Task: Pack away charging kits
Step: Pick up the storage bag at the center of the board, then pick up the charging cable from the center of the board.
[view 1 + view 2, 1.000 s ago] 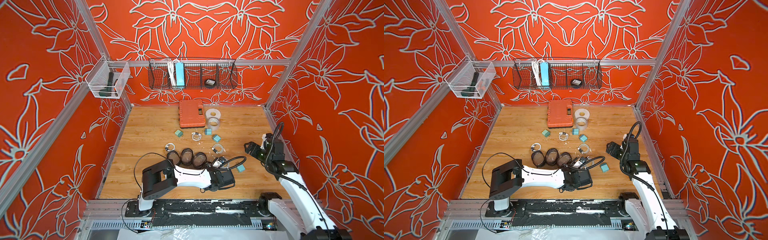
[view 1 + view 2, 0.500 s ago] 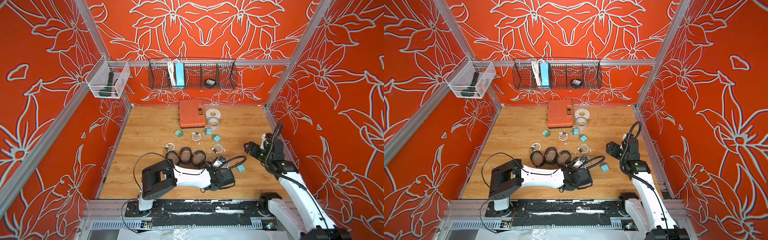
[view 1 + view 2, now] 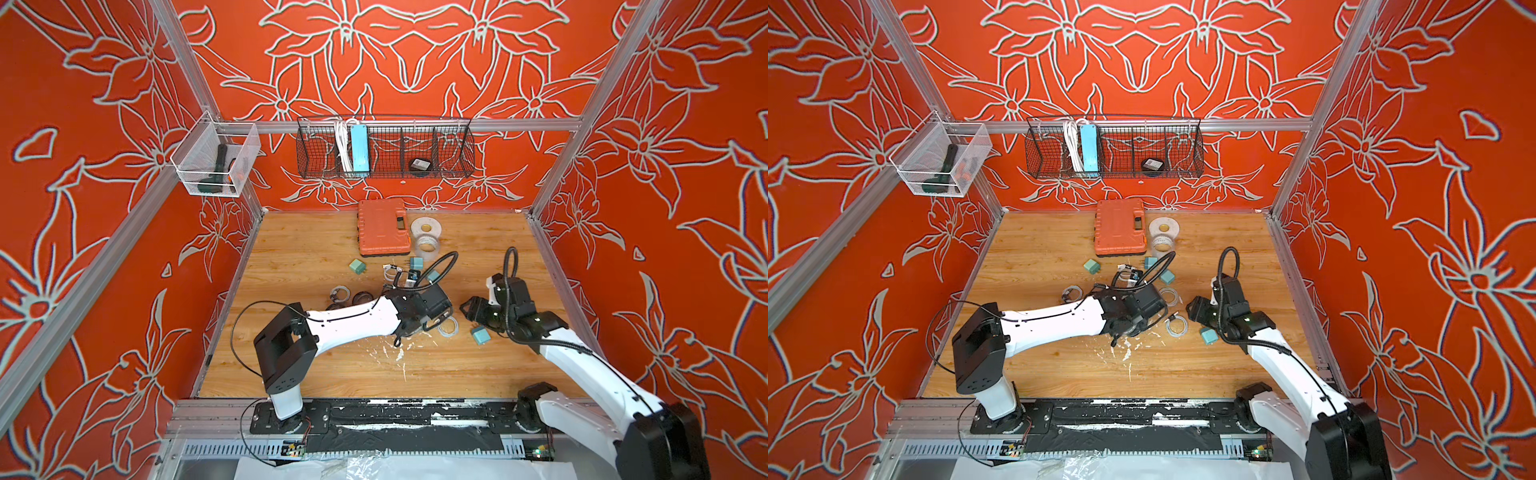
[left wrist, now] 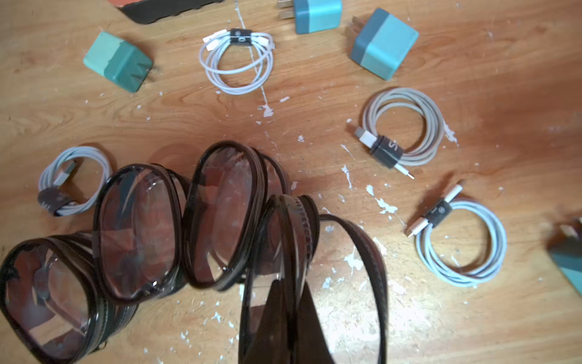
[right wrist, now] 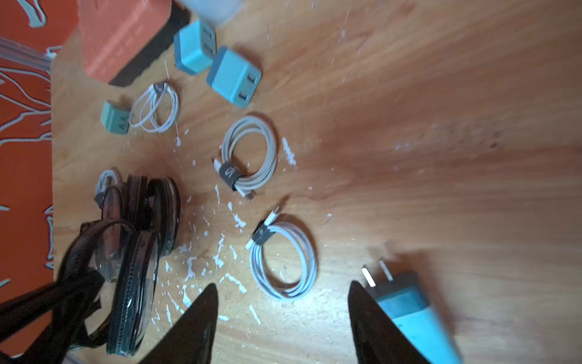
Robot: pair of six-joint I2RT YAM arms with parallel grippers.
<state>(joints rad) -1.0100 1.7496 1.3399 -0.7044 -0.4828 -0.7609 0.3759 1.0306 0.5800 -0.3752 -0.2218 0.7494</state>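
Left pincer [image 4: 288, 296] seemingly pinching oval clear pouch [image 4: 283, 245] rim, right pincer [image 5: 283, 327] gaping beside teal plug [image 5: 415, 312]

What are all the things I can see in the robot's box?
plugs: four, teal, on the table
cables: four, white, coiled, spread on the table
pouches: four, clear with black rims, bunched together on the table
case: one, orange, back of the table
tape rolls: two, pale grey, beside the case
basket: one, black wire, back wall
power strip: one, light blue, in the basket by a white cord
round thing: one, black, in the basket
bin: one, clear, left wall, dark tool inside
table: one, wooden
left gripper: black, shut on the open pouch
right gripper: black, open, beside one plug
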